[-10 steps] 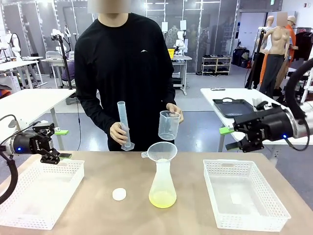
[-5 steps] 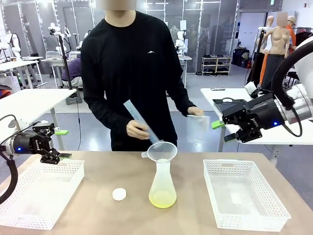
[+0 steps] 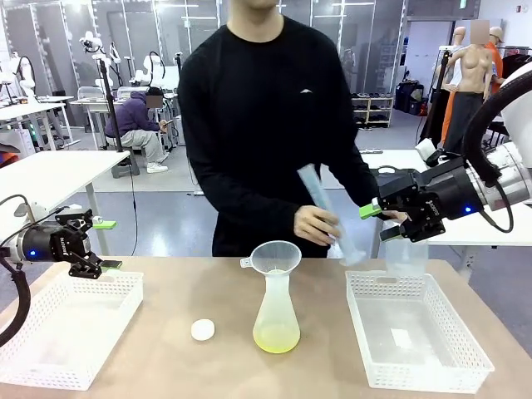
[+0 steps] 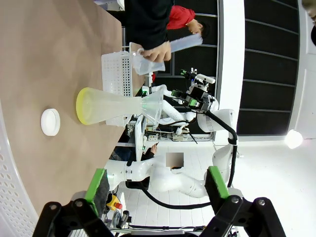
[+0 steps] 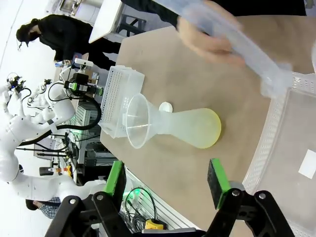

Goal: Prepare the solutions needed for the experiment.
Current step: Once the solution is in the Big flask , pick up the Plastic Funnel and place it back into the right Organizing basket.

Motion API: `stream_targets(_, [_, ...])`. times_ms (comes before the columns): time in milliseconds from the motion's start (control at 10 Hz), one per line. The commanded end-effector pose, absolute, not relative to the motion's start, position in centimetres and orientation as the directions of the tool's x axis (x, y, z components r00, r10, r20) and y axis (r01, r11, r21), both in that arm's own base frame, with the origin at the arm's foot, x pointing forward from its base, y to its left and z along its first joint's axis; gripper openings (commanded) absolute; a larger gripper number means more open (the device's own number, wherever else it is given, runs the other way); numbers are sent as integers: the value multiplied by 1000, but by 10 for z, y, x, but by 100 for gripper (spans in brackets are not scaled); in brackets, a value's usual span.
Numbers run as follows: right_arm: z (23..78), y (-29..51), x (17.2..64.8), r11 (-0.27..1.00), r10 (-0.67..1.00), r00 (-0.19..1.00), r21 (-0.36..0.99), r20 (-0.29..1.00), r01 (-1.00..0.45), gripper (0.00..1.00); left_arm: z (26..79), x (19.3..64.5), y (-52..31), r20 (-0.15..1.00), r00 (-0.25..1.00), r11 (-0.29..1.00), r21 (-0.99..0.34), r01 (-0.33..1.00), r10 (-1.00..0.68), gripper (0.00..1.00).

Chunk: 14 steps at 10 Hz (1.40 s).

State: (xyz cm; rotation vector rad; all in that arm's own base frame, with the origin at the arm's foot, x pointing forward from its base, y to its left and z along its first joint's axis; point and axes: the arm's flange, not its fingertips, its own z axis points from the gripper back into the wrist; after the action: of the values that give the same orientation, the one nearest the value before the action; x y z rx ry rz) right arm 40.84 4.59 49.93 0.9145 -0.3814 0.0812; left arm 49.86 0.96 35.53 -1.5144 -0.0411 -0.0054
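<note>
Worktop [image 3: 166,291]: flat, matte brown surface.

Flask [image 3: 276,316]: conical, translucent plastic, upright at the middle of the worktop, nearer the front edge than the far edge. A wide translucent funnel [image 3: 276,256] with a small side tab sits in its neck.

Solution [image 3: 276,337]: clear, pale yellow-green liquid. It forms a shallow layer in the bottom of the flask.

Cap [image 3: 202,330]: small white round disc. It lies flat on the worktop just left of the flask, apart from it.

Left basket [image 3: 66,328] and right basket [image 3: 416,328]: white rectangular plastic trays with perforated lattice walls. One sits at each end of the worktop, against the front edge.

Person: stands at the far edge in a black long-sleeved top. One hand [image 3: 314,224] holds a tall, translucent measuring cylinder [image 3: 326,208], tilted with its foot low toward the right basket. A clear beaker [image 3: 406,254] shows above the far rim of the right basket. What holds it is hidden.

Left gripper [image 3: 106,244]: black body with green pads. It hangs above the right side of the left basket. Fingers are spread and hold nothing, as confirmed in the left wrist view [image 4: 157,185].

Right gripper [image 3: 381,223]: slanted downward above the far edge, just beside the cylinder and above the beaker. Fingers are spread with nothing between them in the right wrist view [image 5: 165,185].
</note>
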Motion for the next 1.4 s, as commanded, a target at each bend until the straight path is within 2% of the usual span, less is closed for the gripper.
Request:
stream_targets(0, [499, 45, 408, 611, -86, 930, 756, 358, -235, 84, 358, 498, 10, 23, 1000, 50, -998, 23, 12, 100])
stream_targets(100, [499, 46, 408, 612, -92, 930, 757, 356, -229, 84, 358, 498, 10, 23, 1000, 50, -998, 23, 12, 100])
stream_targets(300, [503, 75, 405, 705, -58, 923, 670, 380, -231, 84, 358, 498, 10, 23, 1000, 50, -998, 23, 12, 100])
stream_targets(900, [514, 181, 396, 785, 28, 945, 578, 326, -223, 84, 358, 498, 10, 23, 1000, 50, -998, 23, 12, 100])
stream_targets(1300, [512, 212, 407, 840, -24, 958, 525, 286, -135, 84, 358, 498, 10, 23, 1000, 50, -998, 23, 12, 100])
